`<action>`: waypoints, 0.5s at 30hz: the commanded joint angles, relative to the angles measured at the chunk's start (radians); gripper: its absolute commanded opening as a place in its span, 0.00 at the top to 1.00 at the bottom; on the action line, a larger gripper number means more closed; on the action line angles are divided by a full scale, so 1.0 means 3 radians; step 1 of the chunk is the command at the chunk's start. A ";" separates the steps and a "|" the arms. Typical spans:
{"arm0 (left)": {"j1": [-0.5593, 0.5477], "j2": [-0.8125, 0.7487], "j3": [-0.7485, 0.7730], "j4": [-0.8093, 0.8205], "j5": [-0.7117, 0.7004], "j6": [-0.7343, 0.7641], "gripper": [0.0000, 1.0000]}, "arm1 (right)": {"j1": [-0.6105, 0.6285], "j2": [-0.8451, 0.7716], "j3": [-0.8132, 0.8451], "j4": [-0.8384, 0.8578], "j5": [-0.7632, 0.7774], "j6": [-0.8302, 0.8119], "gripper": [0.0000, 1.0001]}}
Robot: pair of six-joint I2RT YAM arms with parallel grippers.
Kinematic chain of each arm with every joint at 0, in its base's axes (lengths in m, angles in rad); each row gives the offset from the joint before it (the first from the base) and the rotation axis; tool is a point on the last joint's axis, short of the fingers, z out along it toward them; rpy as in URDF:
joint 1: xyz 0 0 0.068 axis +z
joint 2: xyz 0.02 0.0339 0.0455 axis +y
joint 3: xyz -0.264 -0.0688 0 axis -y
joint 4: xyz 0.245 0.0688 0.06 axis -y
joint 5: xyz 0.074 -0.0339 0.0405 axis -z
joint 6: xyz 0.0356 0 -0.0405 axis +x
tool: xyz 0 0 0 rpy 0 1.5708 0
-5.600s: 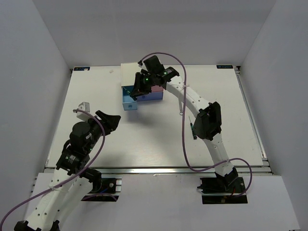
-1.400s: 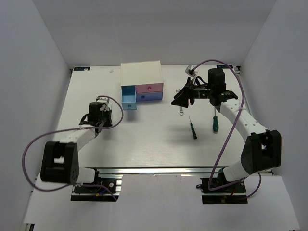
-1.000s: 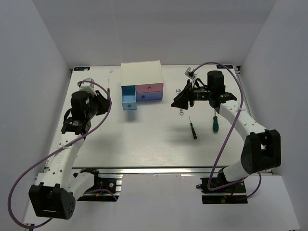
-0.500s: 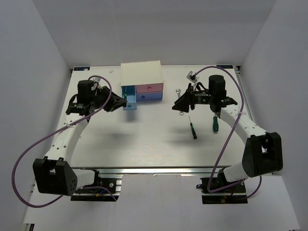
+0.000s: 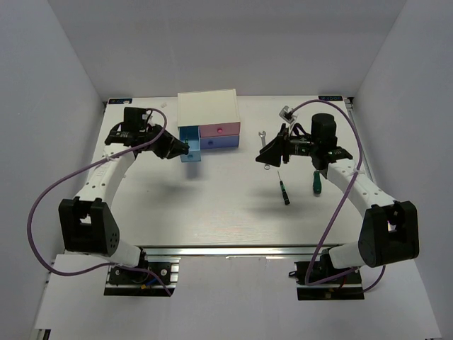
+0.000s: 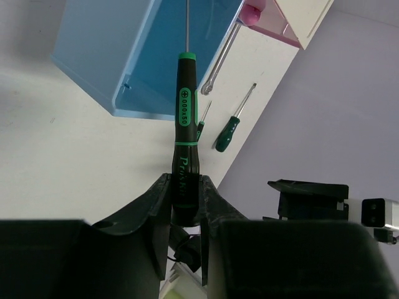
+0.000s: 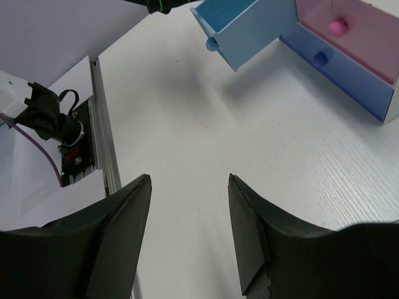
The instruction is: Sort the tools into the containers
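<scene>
My left gripper (image 5: 177, 147) is shut on a small dark-handled screwdriver (image 6: 186, 124). Its shaft points over the open light blue drawer (image 5: 190, 150), also seen in the left wrist view (image 6: 137, 56). My right gripper (image 5: 266, 153) is open and empty, hovering above the slim silver wrench (image 5: 262, 134), which it partly hides. A second dark screwdriver (image 5: 284, 192) and the green-handled screwdriver (image 5: 316, 181) lie on the table to the right. The right wrist view shows the open jaws (image 7: 189, 180), the blue drawer (image 7: 249, 28), the pink drawer (image 7: 349, 31) and the periwinkle drawer (image 7: 340, 78), both shut.
The white cabinet (image 5: 207, 108) stands at the back middle of the table. The wrench (image 6: 221, 53) and green screwdriver (image 6: 234, 121) show beyond the drawer in the left wrist view. The table's near rail (image 5: 233, 249) runs along the front.
My left arm has swung from the table's left side over to the open light blue drawer, carrying the dark screwdriver. My right gripper has drifted slightly right near the wrench.
</scene>
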 commanded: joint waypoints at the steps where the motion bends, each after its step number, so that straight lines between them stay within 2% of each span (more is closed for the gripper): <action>1: -0.0004 0.0012 0.0184 -0.0123 -0.0043 -0.0078 1.00 | -0.0017 -0.0095 -0.0057 0.0206 0.0005 0.0069 0.42; 13: -0.0004 0.0708 0.0562 0.0241 -0.0078 -0.0385 1.00 | -0.0027 -0.0131 -0.0139 0.0263 0.0030 0.0110 0.42; 15: -0.0009 0.0810 0.0659 0.0287 -0.0150 -0.0406 0.94 | -0.0027 -0.0146 -0.0160 0.0268 0.0041 0.0099 0.42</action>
